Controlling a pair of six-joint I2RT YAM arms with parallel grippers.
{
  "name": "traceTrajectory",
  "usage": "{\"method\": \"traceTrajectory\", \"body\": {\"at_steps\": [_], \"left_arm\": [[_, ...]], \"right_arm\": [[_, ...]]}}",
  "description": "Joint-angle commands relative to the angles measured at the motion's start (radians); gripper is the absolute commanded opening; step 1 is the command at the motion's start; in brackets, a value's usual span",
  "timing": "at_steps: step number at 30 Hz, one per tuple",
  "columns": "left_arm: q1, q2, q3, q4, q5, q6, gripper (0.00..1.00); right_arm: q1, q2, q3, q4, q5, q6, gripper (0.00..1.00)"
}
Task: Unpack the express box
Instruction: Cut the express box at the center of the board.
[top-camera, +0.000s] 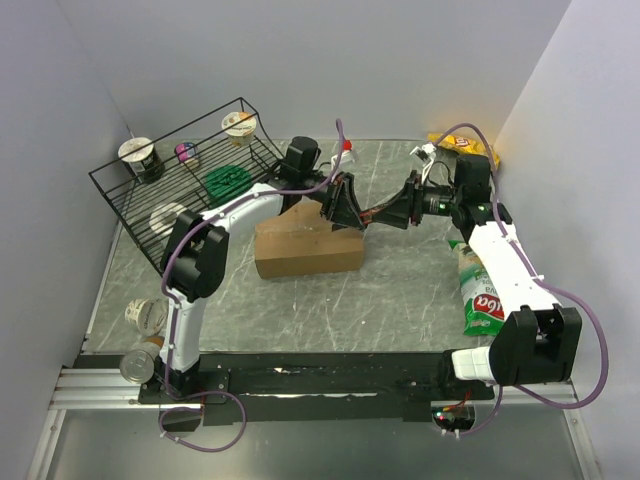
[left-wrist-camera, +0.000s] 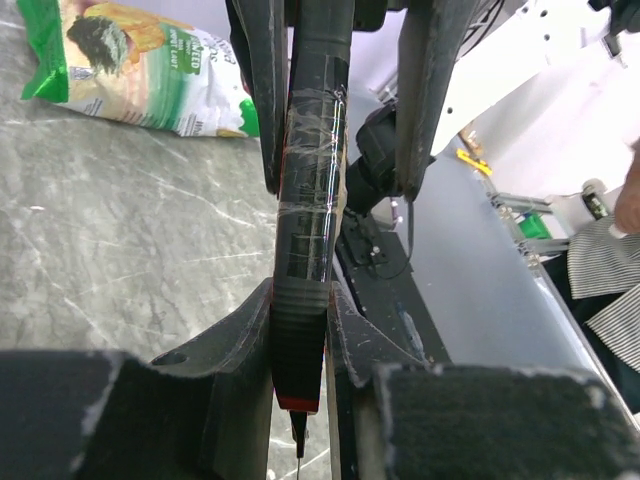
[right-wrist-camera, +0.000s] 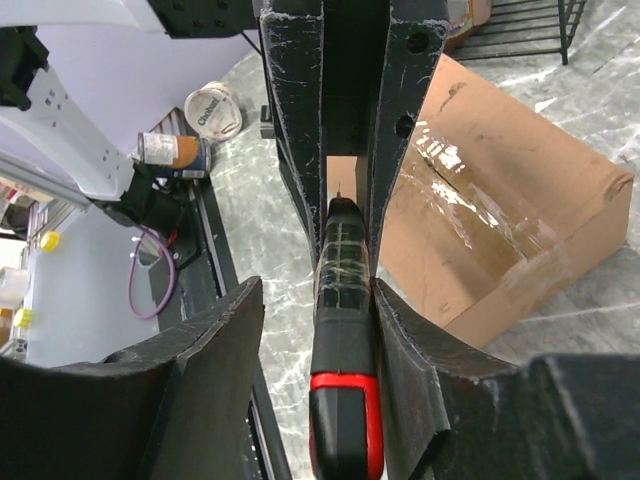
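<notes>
The express box (top-camera: 305, 255), a brown carton with clear tape over its seam, lies mid-table, also visible in the right wrist view (right-wrist-camera: 500, 220). Above its right end the two grippers face each other tip to tip. My left gripper (top-camera: 345, 205) is shut on a black cutter with a red band (left-wrist-camera: 310, 250); both fingers press its sides and a thin tip pokes out behind them. My right gripper (top-camera: 385, 213) straddles the other end of the cutter (right-wrist-camera: 345, 330). Its right finger (right-wrist-camera: 400, 320) touches the cutter, while a gap shows at its left finger (right-wrist-camera: 235, 330).
A black wire rack (top-camera: 190, 190) with cups and a green lid stands at the back left. A green snack bag (top-camera: 482, 300) lies under the right arm, a yellow bag (top-camera: 460, 145) at the back right. A can and a white tub (top-camera: 145, 315) lie by the left arm's base.
</notes>
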Motion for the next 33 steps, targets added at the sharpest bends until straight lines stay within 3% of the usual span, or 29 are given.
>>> {"method": "traceTrajectory", "body": {"at_steps": [1,6,10,13,14,15,16,17,18,20,21,23,26,31,33], "left_arm": [[-0.002,-0.071,-0.019,0.211,0.009,-0.137,0.01],[-0.002,-0.07,-0.065,0.419,0.012,-0.303,0.01],[-0.003,-0.057,-0.11,0.657,0.017,-0.49,0.01],[-0.005,-0.051,-0.102,0.623,0.015,-0.472,0.01],[-0.005,-0.05,-0.097,0.595,0.011,-0.455,0.01],[-0.003,-0.05,-0.091,0.545,0.003,-0.39,0.06],[-0.002,-0.051,-0.07,0.468,-0.015,-0.316,0.17],[0.003,-0.063,-0.045,0.141,-0.098,-0.203,0.31],[0.004,-0.067,-0.006,-0.069,-0.179,0.128,0.49],[-0.002,-0.08,0.09,-0.398,-0.393,0.375,0.61],[0.001,-0.089,0.09,-0.424,-0.47,0.448,0.65],[0.015,-0.108,0.087,-0.459,-0.624,0.473,0.66],[0.041,-0.131,0.081,-0.522,-0.739,0.545,0.69],[0.058,-0.061,0.199,-0.843,-0.813,0.709,0.7],[0.064,-0.042,0.194,-0.87,-0.848,0.715,0.72]], "right_arm": [[0.027,-0.013,-0.014,0.051,-0.026,0.045,0.5],[0.027,-0.007,-0.029,0.084,-0.029,0.079,0.37],[0.027,0.002,-0.023,0.091,-0.033,0.079,0.33],[0.027,0.01,-0.019,0.1,-0.052,0.081,0.19],[0.029,0.01,-0.02,0.11,-0.055,0.081,0.04],[0.026,0.008,-0.019,0.111,-0.053,0.087,0.0],[0.021,0.004,-0.017,0.123,-0.05,0.094,0.0],[0.011,0.001,-0.011,0.117,-0.038,0.101,0.0],[-0.006,-0.004,0.004,0.11,-0.012,0.12,0.0],[-0.075,-0.021,0.021,0.058,0.115,0.147,0.0],[-0.097,-0.027,0.032,0.044,0.147,0.156,0.0],[-0.16,-0.051,0.029,0.038,0.207,0.147,0.0],[-0.186,-0.091,0.001,0.035,0.298,0.116,0.0],[-0.189,-0.119,-0.048,0.143,0.343,0.15,0.0],[-0.187,-0.098,-0.053,0.163,0.323,0.195,0.0]]}}
